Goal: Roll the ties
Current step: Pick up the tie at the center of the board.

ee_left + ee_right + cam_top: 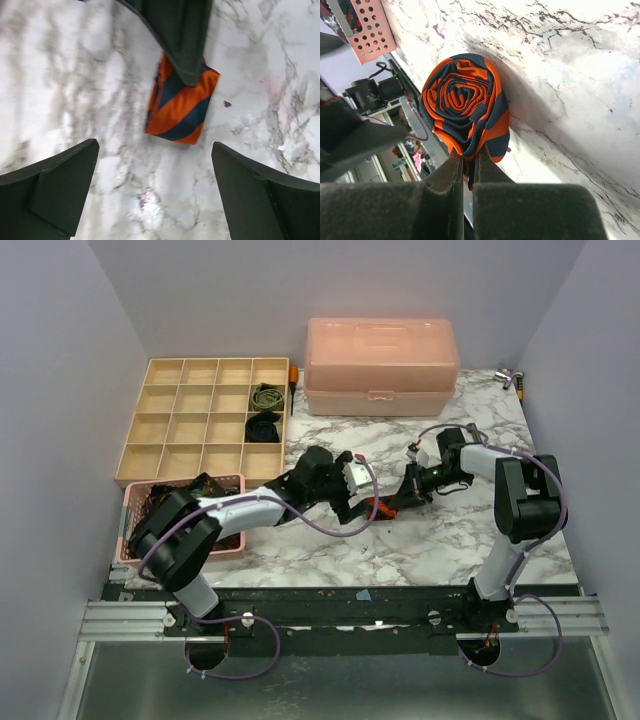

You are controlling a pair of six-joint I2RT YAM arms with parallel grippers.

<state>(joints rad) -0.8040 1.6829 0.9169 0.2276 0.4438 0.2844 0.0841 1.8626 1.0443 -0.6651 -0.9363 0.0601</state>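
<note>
The orange-and-navy striped tie [465, 102] is wound into a roll and rests against the marble table [580, 75]. My right gripper [468, 165] is shut on the roll's lower outer edge. From above, the roll [381, 508] lies mid-table between both grippers, with the right gripper [402, 500] on it. My left gripper [352, 498] stands open just left of it. In the left wrist view the roll [180, 110] lies ahead of the open left gripper [155, 145], nothing between the fingers, and the right arm's dark finger [177, 35] comes down on the roll from the top.
A tan compartment tray [180, 430] at the back left holds an olive rolled tie [267, 397] and a black one [263, 427]. A pink perforated basket [140, 540] with more ties sits at the left front. A pink lidded box [380, 365] stands at the back.
</note>
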